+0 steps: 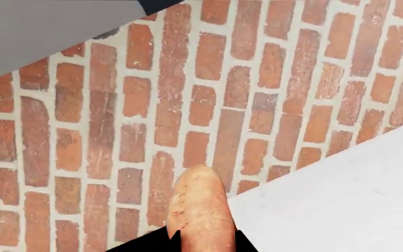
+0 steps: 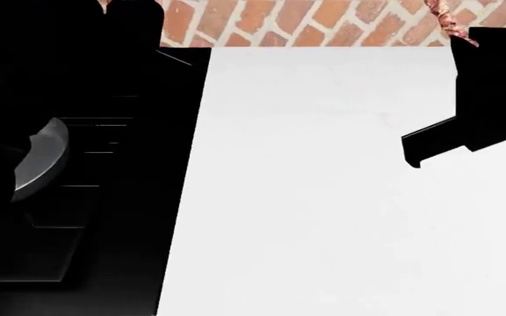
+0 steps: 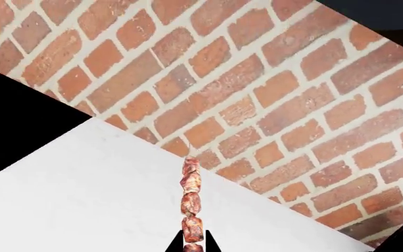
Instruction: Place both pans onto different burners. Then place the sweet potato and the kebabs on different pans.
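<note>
So, left wrist view: left gripper (image 1: 201, 242) is pinching the sweet potato (image 1: 200, 210) betw. its dark jaws, tuber's tapered end sticking out past them. Behind it a red brick wall (image 1: 187, 105), w/ the white counter (image 1: 341, 199) to one side and a grey panel (image 1: 40, 31) at the pic's corner.

Head view: white counter fills the mid; black range (image 2: 86, 164) sits at left, grate bars barely visible. A dark grey pan (image 2: 42, 158) shows as a curved grey sliver on the range; which burner, can't tell. Right arm (image 2: 490, 92) is a black block at upper right, w/ the kebabs (image 2: 450, 20) poking up by the brick wall.

Right wrist view: right gripper (image 3: 193, 245) is clamped on the kebabs' lower end, skewer of reddish-brown meat chunks running straight out from the jaws, over the counter w/ brick behind. Black range edge shows at one side.
</note>
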`<state>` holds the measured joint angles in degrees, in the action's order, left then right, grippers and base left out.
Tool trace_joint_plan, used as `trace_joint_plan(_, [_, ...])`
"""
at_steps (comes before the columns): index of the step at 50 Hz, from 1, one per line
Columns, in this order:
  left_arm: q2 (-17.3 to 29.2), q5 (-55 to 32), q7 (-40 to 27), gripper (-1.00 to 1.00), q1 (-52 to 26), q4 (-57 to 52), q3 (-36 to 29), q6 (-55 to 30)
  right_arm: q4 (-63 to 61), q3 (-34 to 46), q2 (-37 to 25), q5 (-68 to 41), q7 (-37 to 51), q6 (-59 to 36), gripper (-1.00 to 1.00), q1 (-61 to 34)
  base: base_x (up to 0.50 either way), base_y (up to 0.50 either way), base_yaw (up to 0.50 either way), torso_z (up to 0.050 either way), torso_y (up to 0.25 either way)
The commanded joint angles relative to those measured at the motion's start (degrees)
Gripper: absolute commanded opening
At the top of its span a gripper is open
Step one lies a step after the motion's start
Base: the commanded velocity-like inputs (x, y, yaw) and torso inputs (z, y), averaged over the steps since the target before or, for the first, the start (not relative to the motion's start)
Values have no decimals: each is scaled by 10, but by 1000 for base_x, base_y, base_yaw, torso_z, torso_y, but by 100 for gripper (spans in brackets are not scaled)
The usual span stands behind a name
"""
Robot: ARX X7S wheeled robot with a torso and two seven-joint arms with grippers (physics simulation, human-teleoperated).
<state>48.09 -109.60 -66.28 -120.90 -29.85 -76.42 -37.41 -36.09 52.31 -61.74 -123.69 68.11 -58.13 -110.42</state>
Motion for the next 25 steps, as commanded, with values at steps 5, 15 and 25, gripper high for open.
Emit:
trace_joint_plan(5, [9, -6, -3, -100, -5, 0, 10, -2, 0, -5, 11, 7, -7, -15, -100, -13, 0, 500, 0, 0, 0])
trace_joint_plan(15, [12, -10, -5, -100, -7, -2, 15, -5, -1, -7, 11, 6, -10, -17, -100, -16, 0, 500, 0, 0, 0])
trace_joint_plan(25, [16, -10, -5, -100, -4, -3, 18, -6, 0, -8, 14, 2, -8, -17, -100, -20, 0, 500, 0, 0, 0])
